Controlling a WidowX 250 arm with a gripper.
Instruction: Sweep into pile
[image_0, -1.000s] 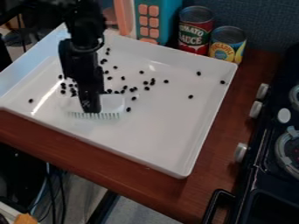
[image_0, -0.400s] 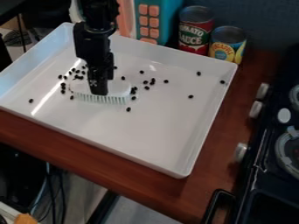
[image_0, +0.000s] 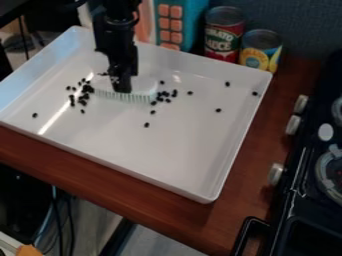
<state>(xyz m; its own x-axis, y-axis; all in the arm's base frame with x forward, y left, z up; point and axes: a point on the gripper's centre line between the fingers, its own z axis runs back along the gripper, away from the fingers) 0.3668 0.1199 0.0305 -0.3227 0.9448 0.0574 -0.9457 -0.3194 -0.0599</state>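
Arm in from top edge, upper left of centre, hanging near vertical; black gripper low over white tray, closed on white brush. Behind tray, two cans, red-labelled and yellow-and-blue, both with print. Brush directly under claw, bristles down; small black pieces clustered left and right of it, others scattered.

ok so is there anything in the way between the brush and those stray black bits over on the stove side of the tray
No barrier that I can see. Between the brush, held in the pincer, and the stray bits lie only more loose black bits and bare tray.
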